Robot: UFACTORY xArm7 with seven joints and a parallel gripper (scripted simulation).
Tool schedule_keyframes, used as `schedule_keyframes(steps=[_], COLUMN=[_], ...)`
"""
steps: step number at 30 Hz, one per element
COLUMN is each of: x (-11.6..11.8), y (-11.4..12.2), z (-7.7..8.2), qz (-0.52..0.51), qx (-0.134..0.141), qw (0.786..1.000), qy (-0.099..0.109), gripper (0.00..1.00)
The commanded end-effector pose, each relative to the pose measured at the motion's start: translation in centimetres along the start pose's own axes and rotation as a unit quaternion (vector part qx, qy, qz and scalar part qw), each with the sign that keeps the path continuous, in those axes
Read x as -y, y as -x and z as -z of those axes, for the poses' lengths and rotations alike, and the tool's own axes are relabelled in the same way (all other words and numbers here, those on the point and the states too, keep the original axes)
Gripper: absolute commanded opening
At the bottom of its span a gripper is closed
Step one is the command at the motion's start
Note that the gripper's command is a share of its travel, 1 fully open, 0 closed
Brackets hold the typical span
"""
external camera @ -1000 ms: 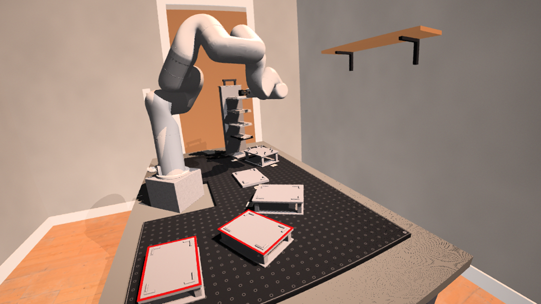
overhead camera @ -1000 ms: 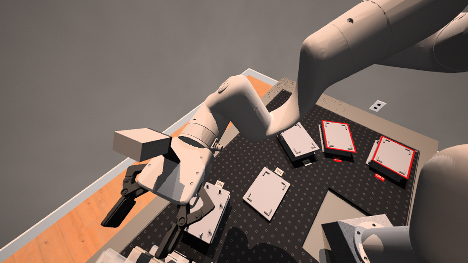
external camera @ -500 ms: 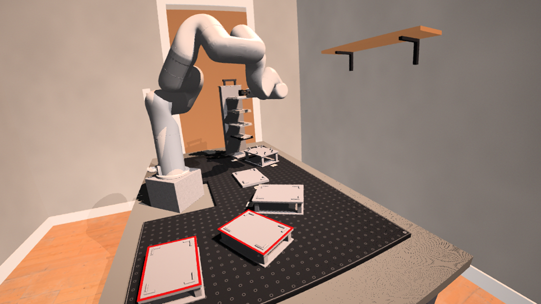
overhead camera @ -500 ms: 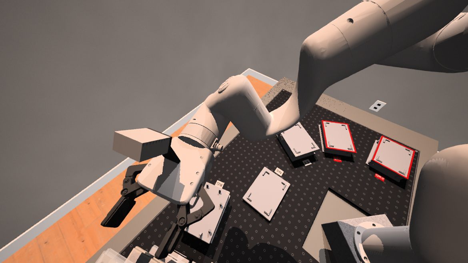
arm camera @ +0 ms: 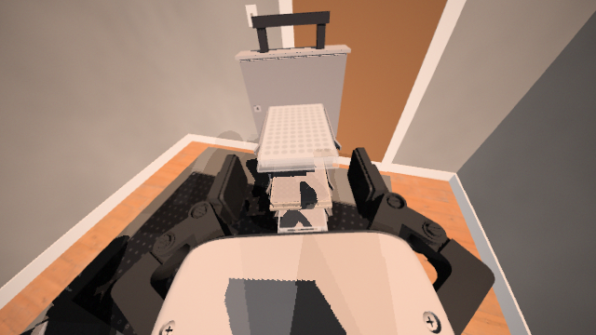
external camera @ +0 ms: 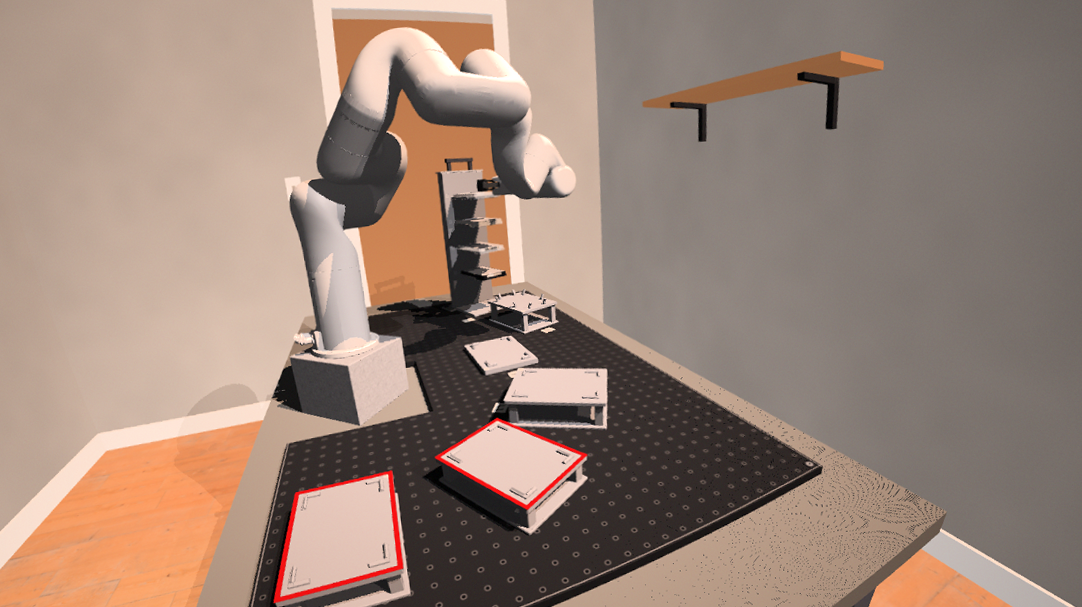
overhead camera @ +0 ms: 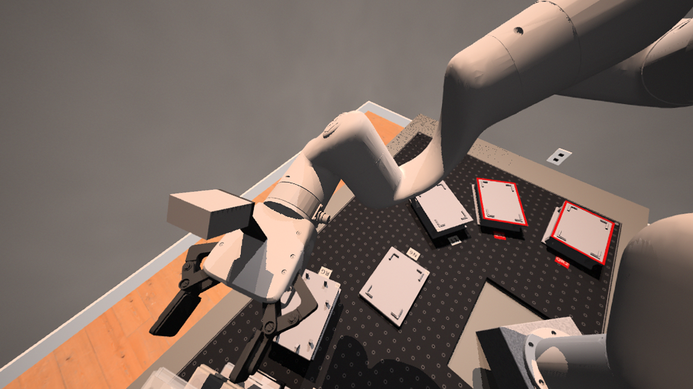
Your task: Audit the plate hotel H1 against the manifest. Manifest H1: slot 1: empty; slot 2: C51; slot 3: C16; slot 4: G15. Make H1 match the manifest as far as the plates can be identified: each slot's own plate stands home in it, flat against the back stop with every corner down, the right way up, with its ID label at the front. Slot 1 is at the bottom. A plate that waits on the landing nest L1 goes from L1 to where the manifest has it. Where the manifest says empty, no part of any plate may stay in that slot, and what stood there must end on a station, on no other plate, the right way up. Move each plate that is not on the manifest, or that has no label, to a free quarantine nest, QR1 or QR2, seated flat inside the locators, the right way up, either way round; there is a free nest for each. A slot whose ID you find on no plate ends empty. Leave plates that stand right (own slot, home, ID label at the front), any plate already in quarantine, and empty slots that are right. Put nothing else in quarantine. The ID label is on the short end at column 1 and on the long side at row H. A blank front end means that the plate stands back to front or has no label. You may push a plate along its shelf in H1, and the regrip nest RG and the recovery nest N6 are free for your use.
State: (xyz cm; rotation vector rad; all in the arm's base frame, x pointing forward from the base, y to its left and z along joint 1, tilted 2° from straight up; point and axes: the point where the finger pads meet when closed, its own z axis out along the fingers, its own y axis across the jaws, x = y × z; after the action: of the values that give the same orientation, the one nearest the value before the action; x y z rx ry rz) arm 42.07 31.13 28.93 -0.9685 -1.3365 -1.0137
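Hand (arm camera: 298,186), spread wide and grasping nothing, faces hotel H1 (arm camera: 293,70), whose shelves carry stacked plates (arm camera: 297,132).

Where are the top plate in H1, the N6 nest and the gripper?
Top plate in H1 (arm camera: 296,131), wrist view: middle of its well grid.
N6 nest (overhead camera: 394,283), top view: centre of its bare deck.
Gripper (arm camera: 298,183), wrist view: midway between the open fingertips.

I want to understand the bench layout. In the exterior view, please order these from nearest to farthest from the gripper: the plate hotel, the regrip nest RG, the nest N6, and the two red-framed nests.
1. Plate hotel, right in front of the open gripper.
2. Regrip nest RG, at the hotel's foot.
3. Nest N6, mid-bench.
4. Right red-framed nest.
5. Left red-framed nest, at the near edge.
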Motion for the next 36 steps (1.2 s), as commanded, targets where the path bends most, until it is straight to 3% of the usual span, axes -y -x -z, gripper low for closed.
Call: schedule_keyframes(steps=[1,5,16,22,36], x=[0.0,0.0,0.0,0.0,0.0], y=[-0.2,-0.2,-0.2,0.1,3.8], z=[0.0,0.0,2.9,3.0,3.0], qz=[0.002,0.002,0.002,0.002,0.002], qx=[0.0,0.0,0.0,0.0,0.0], qw=[1.0,1.0,1.0,1.0,1.0], qy=[0.0,0.0,0.0,0.0,0.0], gripper=[1.0,1.0,1.0,1.0,1.0])
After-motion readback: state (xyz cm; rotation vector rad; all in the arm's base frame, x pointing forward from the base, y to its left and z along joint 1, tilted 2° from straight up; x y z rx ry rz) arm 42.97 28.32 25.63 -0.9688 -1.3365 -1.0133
